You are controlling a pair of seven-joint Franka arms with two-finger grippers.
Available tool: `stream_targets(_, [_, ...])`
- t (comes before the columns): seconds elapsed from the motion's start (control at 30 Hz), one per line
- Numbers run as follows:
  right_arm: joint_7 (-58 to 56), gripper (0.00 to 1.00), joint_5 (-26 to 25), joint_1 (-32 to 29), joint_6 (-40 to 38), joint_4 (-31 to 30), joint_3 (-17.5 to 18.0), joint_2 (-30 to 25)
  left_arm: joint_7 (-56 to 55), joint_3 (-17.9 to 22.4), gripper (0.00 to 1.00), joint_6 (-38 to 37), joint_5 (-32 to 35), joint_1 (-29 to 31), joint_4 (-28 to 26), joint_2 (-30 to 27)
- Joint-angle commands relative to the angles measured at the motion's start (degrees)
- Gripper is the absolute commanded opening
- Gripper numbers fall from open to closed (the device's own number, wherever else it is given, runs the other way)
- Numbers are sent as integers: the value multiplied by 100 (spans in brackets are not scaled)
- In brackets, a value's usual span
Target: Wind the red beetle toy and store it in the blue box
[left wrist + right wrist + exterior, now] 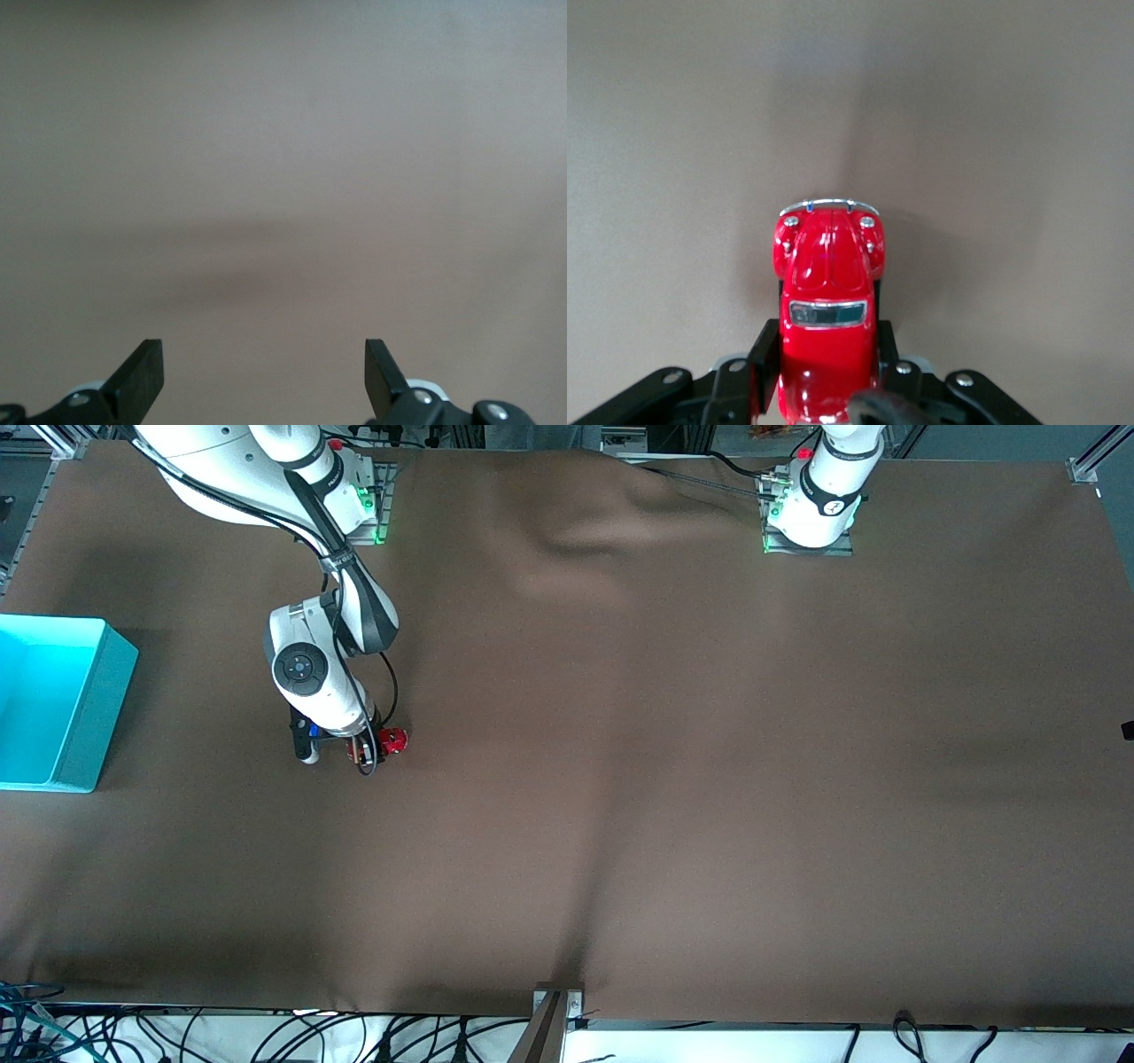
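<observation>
The red beetle toy is a small glossy red car with silvery trim, low at the brown cloth near the right arm's end of the table. My right gripper is shut on it. In the right wrist view the toy sits between the two black fingers, which press on its sides, with its nose pointing away from the wrist. I cannot tell whether its wheels touch the cloth. The blue box stands open-topped at the right arm's end of the table. My left gripper is open and empty over bare cloth.
A brown cloth covers the whole table, with folds near the middle. The left arm's base stands at the table's top edge, and its hand is out of the front view. Cables hang along the table edge nearest the front camera.
</observation>
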Motion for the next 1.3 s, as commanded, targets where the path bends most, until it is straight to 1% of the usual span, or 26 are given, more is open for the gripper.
stream_targets(0.0, [-110,0,-111,-82,-19,-41,3,-68,176,-8,100,-57,-122,79,-29,-35])
stream_targets(0.17, [-470,0,-137,-117,-54,-41,-94,-103,185,-17,100,-57,-122,114,-20,-35])
stream_targets(0.5, [-1577,0,-137,-117,-730,21,-331,-402,378,-17,100,-57,-122,202,-20,-35])
stream_targets(0.83, [-3167,0,-137,-143,-1275,21,-674,-771,378,-17,100,-57,-122,202,-20,-26])
stream_targets(0.97, [-3888,0,-137,-249,-1539,21,-744,-912,378,-17,100,-57,-122,211,-3,-35])
stream_targets(1.27, [-5434,0,-146,-416,-1680,21,-1104,-1087,572,-26,100,-75,-130,316,-20,-43])
